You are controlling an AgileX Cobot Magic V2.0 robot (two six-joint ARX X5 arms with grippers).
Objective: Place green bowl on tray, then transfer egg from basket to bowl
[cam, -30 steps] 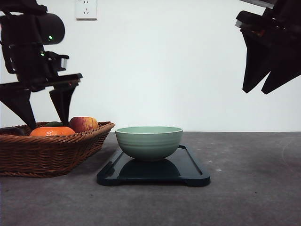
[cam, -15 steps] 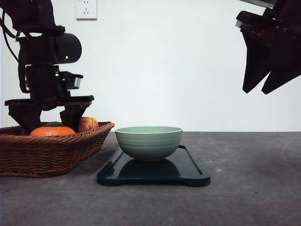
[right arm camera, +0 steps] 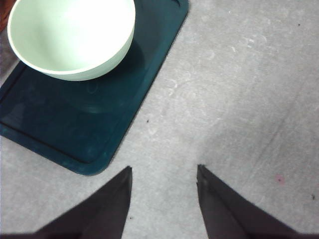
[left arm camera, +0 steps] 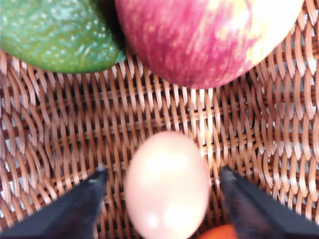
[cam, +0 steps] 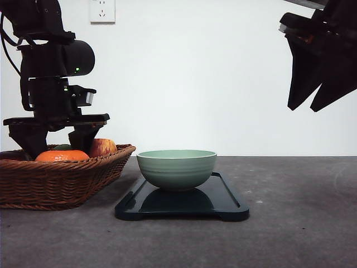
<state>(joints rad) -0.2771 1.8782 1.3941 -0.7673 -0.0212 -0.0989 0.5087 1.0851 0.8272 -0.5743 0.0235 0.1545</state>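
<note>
Wicker basket (cam: 56, 181), left of frame | left gripper (left arm camera: 162, 181) has dropped in, fingers spread, straddling egg (left arm camera: 167, 184) ungrasped | green bowl (cam: 176, 168) on tray (cam: 223, 206) | right gripper (right arm camera: 163, 174) open, empty.

There is one bowl (cam: 176, 168) and it stands on one tray (cam: 223, 204). There is one basket (cam: 61, 181) on the counter (cam: 290, 223). In the basket I count one egg (left arm camera: 167, 185), one apple (left arm camera: 209, 37), one orange fruit, one green fruit and one dark thing. So there are three fruits, one egg and one dark thing, five things in the basket that can be seen. There are two hands, the left hand (left arm camera: 162, 174) and the right hand (right arm camera: 163, 172). On the wall there is one socket (cam: 102, 10).
</note>
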